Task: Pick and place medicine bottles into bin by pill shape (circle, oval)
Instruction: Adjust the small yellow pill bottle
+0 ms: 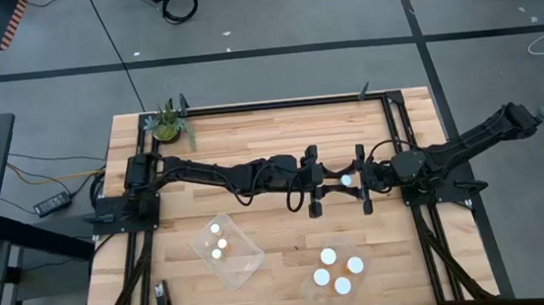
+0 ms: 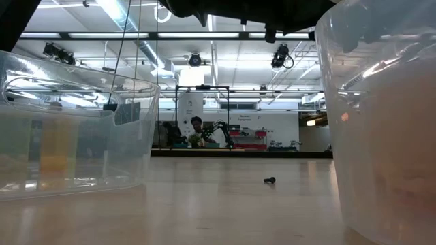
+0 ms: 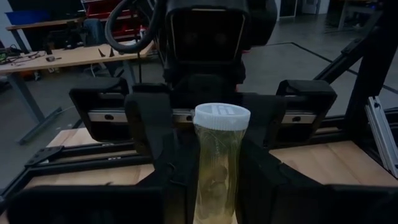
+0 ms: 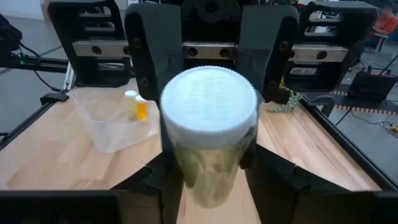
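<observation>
A single medicine bottle point(image 1: 346, 179), white cap up, sits at centre frame in the high view, above the wooden surface point(image 1: 280, 132), between the two arms; the risk is a drop or a tilt during what looks like a hand-over, if one pincer lets go before the other has firm hold, so the bottle falls to the surface outside either tub. In the wrist views the bottle point(image 3: 219, 168) stands upright between dark fingers on both sides; the left pincer point(image 1: 312, 181) is narrowly closed on it, and the right pincer point(image 1: 362, 179) faces it with its fingers about the bottle too, though whether they press it I cannot tell. Lower in the frame, the left tub point(image 1: 245, 265) holds three narrower capped bottles; the right tub point(image 1: 315, 285) holds four wider ones.
</observation>
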